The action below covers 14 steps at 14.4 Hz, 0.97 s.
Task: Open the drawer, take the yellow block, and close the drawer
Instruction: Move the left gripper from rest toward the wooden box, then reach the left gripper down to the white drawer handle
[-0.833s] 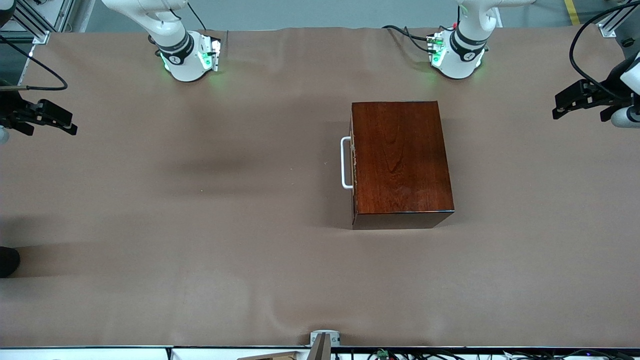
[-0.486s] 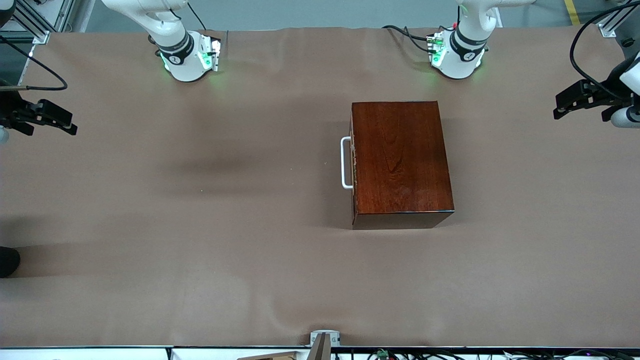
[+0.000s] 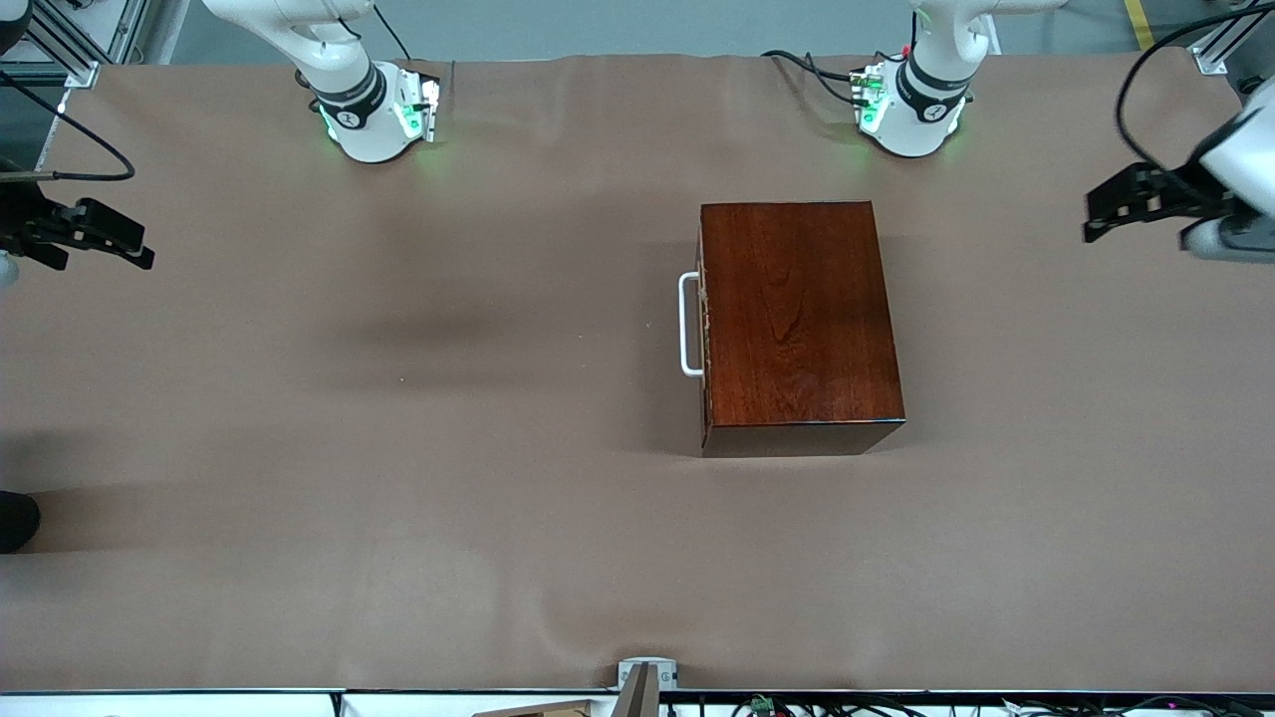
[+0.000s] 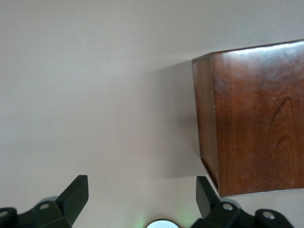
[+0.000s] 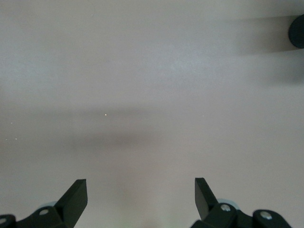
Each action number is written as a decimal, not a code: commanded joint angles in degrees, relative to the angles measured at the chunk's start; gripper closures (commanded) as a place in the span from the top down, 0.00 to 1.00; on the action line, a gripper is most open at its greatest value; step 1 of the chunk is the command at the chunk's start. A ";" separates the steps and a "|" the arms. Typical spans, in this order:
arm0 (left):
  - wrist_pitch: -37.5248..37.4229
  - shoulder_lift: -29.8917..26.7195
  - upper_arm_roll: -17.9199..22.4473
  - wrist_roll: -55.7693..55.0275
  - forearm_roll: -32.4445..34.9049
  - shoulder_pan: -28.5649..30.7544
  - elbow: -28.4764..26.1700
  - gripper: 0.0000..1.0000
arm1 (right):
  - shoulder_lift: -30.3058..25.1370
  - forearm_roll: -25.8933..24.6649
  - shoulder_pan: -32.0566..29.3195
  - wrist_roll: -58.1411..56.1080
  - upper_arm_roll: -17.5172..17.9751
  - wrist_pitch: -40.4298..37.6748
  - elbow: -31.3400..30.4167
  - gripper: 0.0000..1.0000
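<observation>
The dark reddish-brown wooden box [image 3: 797, 314] stands on the table in front of the left arm's base. Its drawer is shut, and the drawer front with the white bar handle [image 3: 687, 324] faces the right arm's end of the table. The yellow block is out of view. My left gripper [image 3: 1091, 214] is open and empty over the left arm's end of the table, apart from the box. The left wrist view shows this gripper [image 4: 141, 192] and a corner of the box [image 4: 256, 118]. My right gripper [image 3: 139, 244] is open and empty at the right arm's end; its wrist view [image 5: 140, 192] shows bare table and a dark round object.
The brown cloth-covered table [image 3: 448, 448] is bare around the box. A dark round object [image 3: 15, 518] sits at the table edge at the right arm's end; it also shows in the right wrist view [image 5: 297, 31]. A small metal mount [image 3: 645, 677] sits at the near edge.
My left gripper has shifted slightly toward the box. The right arm, the box and the drawer have not moved.
</observation>
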 commanded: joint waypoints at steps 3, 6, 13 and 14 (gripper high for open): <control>-1.10 6.52 -4.08 -12.35 0.45 -4.42 4.42 1.00 | -0.48 -0.44 -0.65 0.48 0.46 0.10 -0.52 1.00; -0.58 10.74 -4.17 -24.30 -0.78 -10.14 7.76 1.00 | -0.57 -0.44 -0.65 0.48 0.46 0.19 -0.52 1.00; 11.36 16.64 -4.44 -42.42 -2.54 -21.04 9.97 1.00 | -0.39 -0.44 -0.74 0.48 0.46 0.28 -0.52 1.00; 13.38 17.25 -4.35 -44.45 -2.54 -22.44 9.97 1.00 | -0.39 -0.44 -0.74 0.48 0.46 0.28 -0.52 1.00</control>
